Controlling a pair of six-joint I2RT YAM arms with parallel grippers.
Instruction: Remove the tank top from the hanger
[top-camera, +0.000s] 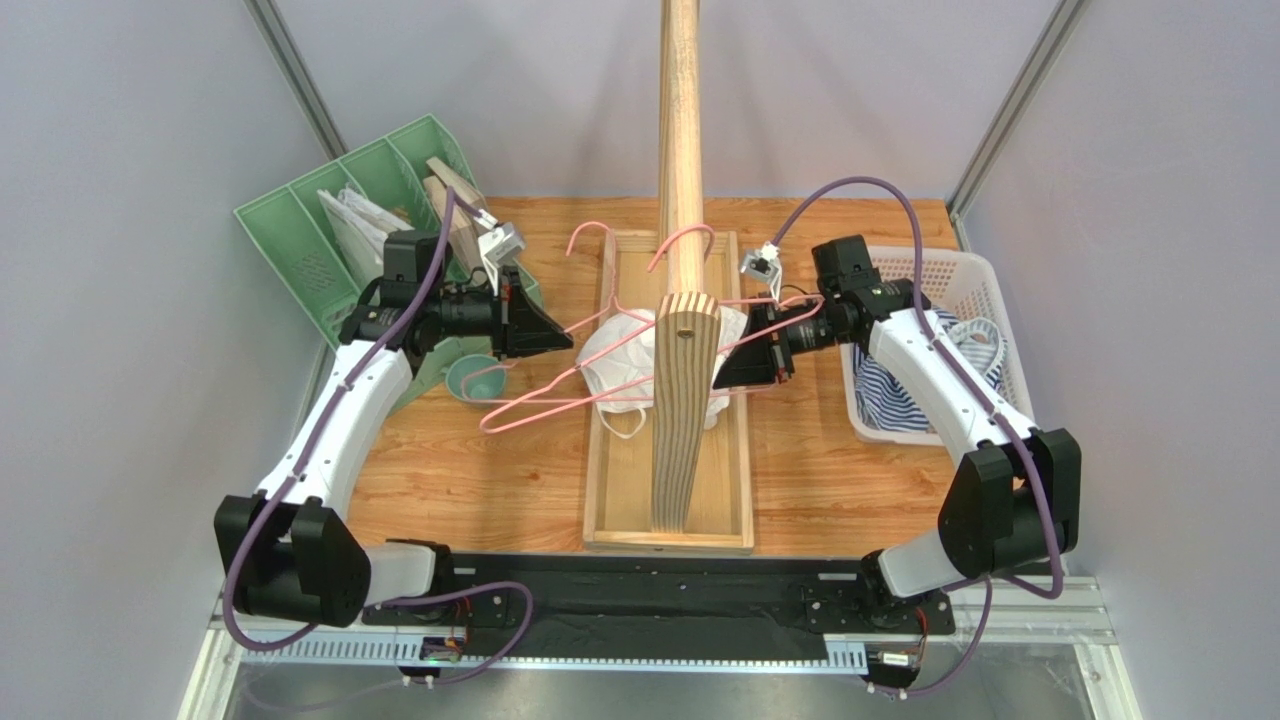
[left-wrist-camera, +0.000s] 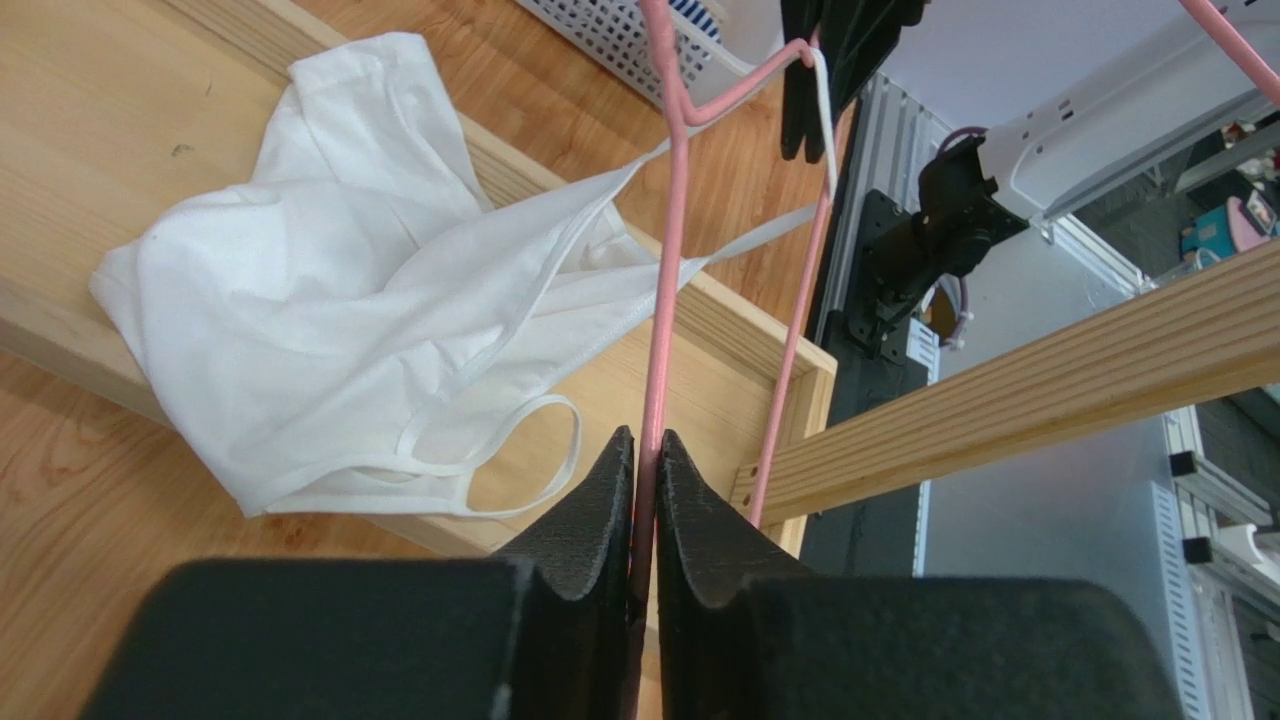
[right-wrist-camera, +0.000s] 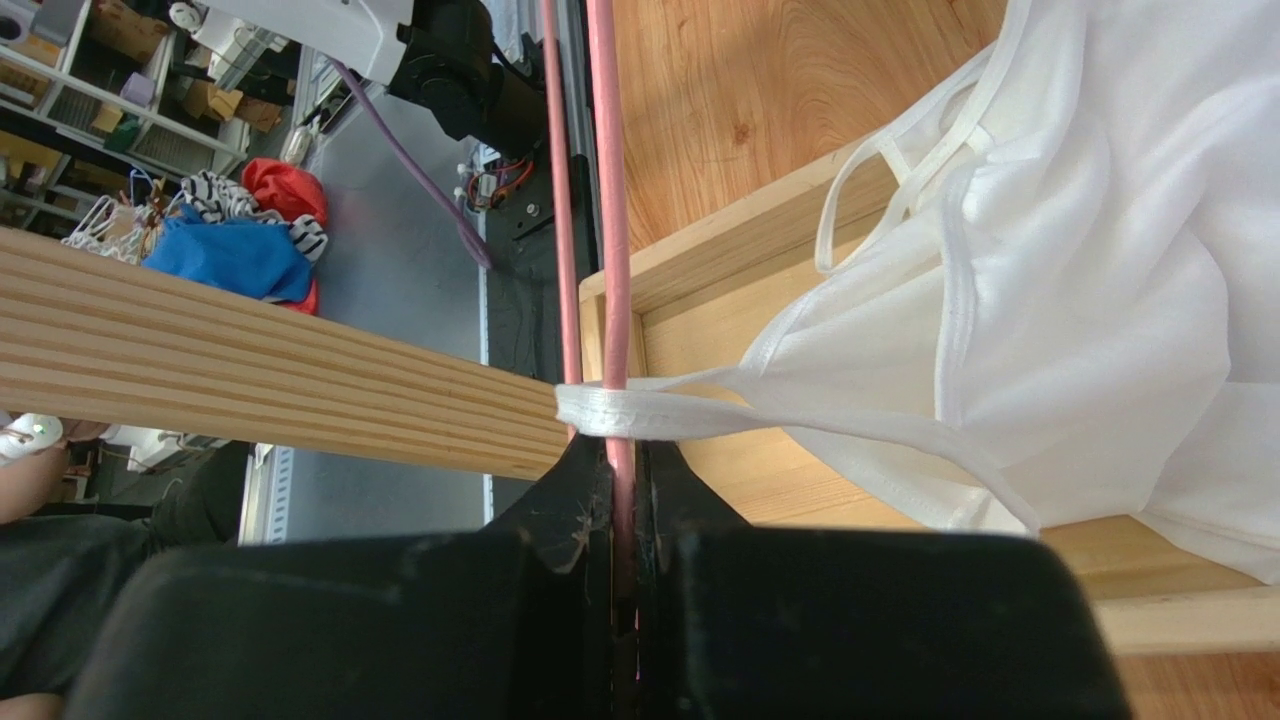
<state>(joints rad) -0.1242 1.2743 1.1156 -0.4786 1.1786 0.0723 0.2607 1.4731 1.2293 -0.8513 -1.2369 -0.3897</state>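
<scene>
The white tank top (top-camera: 628, 371) lies bunched in the wooden base tray (top-camera: 613, 503). It also shows in the left wrist view (left-wrist-camera: 331, 315) and the right wrist view (right-wrist-camera: 1097, 285). A pink wire hanger (left-wrist-camera: 663, 285) stretches between both grippers. My left gripper (top-camera: 559, 333) is shut on one end of the wire (left-wrist-camera: 646, 450). My right gripper (top-camera: 747, 365) is shut on the other end (right-wrist-camera: 618, 473). One white strap (right-wrist-camera: 631, 408) loops round the wire just above the right fingertips. Thin straps (left-wrist-camera: 751, 240) run from the garment to the hanger.
A tall wooden post (top-camera: 681, 135) rises from the tray between the arms. A second pink hanger's hook (top-camera: 594, 237) lies behind it. A green file rack (top-camera: 323, 225) and a teal cup (top-camera: 478, 380) stand at left. A white basket (top-camera: 962, 278) with striped cloth (top-camera: 899, 398) stands at right.
</scene>
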